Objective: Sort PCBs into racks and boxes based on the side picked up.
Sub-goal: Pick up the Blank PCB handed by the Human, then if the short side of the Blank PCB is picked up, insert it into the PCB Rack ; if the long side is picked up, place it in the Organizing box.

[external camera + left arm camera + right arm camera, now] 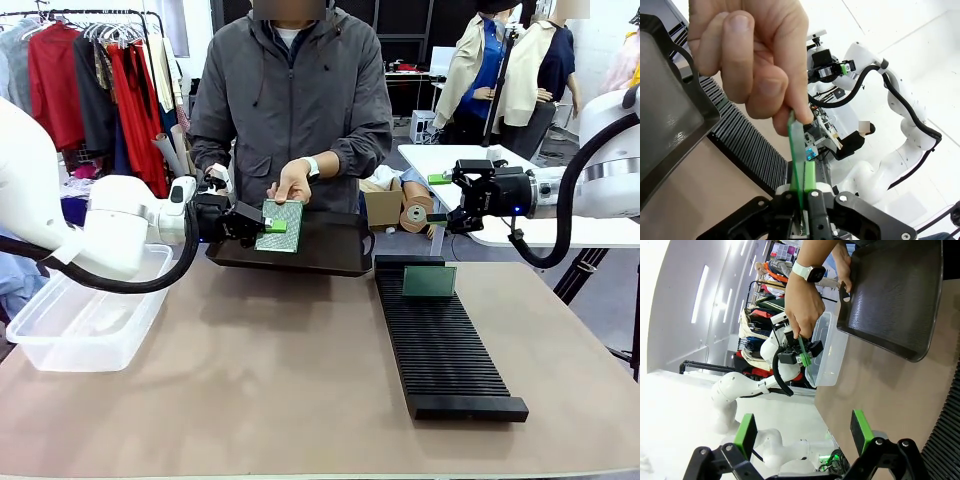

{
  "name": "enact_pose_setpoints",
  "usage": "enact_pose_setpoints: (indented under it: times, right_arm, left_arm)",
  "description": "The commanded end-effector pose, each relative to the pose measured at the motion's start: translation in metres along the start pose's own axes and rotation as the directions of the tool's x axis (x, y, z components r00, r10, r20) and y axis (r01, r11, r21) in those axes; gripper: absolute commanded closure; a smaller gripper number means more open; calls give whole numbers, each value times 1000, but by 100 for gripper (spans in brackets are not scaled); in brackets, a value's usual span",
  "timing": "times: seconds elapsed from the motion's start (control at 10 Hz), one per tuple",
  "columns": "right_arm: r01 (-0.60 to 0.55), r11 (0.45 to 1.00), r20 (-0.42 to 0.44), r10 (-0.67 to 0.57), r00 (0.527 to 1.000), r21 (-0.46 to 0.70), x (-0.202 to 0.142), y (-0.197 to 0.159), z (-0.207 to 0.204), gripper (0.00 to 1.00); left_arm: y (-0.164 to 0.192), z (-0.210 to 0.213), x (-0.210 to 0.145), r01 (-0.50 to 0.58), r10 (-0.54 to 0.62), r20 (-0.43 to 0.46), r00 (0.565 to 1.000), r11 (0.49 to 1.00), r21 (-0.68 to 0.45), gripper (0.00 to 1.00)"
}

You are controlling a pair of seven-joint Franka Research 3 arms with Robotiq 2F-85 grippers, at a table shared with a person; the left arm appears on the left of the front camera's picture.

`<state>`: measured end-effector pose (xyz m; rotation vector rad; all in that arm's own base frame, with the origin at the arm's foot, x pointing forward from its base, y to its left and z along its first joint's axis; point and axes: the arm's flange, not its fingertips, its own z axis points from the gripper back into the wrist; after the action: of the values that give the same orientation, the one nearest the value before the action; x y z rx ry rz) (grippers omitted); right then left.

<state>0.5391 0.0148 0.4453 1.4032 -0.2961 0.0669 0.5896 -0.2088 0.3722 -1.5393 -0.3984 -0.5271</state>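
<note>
The PCB (280,226) sits right between the left gripper (262,226)'s jaws, pinched at its near edge, its long axis running up and away from the fingertips toward the person's hand (292,184), which has the opposite end between thumb and fingers. From the left wrist it shows edge-on, a thin green blade rising straight out of the closed green pads (810,175) into that hand. So the board is held at both ends, above the dark tray (330,255); I'd say the handover turns on the hand letting go.

The face turned my way looks a paler, speckled green; which side that counts as I can't say for sure.

The right gripper (455,205) hangs well apart, jaws spread wide and holding nothing. The clear box (60,335) lies below and behind the left jaws, closer to that arm; the black rack (445,350), one board (429,281) already standing in it, lies below the right gripper.
</note>
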Motion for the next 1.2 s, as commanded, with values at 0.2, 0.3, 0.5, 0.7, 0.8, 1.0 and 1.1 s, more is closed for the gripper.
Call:
enact_pose_setpoints:
  times: [0.2, 0.3, 0.5, 0.7, 0.8, 1.0, 1.1]
  right_arm:
    - [1, 1000, 2, -1, 1000, 0, 0, 2, 0, 0]
    - [1, 1000, 2, -1, 1000, 0, 0, 2, 0, 0]
    - [1, 1000, 2, -1, 1000, 0, 0, 2, 0, 0]
    - [1, 1000, 2, -1, 1000, 0, 0, 2, 0, 0]
    - [1, 1000, 2, -1, 1000, 0, 0, 2, 0, 0]
    - [1, 1000, 2, -1, 1000, 0, 0, 2, 0, 0]
    - [1, 1000, 2, -1, 1000, 0, 0, 2, 0, 0]
  left_arm:
    - [-3, 0, 3, 22, -22, 7, 1000, 1000, 2, 100]
    - [-3, 0, 3, 22, -22, 7, 1000, 1000, 2, 100]
    - [-3, 0, 3, 22, -22, 7, 1000, 1000, 2, 100]
    - [-3, 0, 3, 22, -22, 7, 1000, 1000, 2, 100]
    - [-3, 0, 3, 22, -22, 7, 1000, 1000, 2, 100]
    - [-3, 0, 3, 22, -22, 7, 1000, 1000, 2, 100]
    - [-3, 0, 3, 22, -22, 7, 1000, 1000, 2, 100]
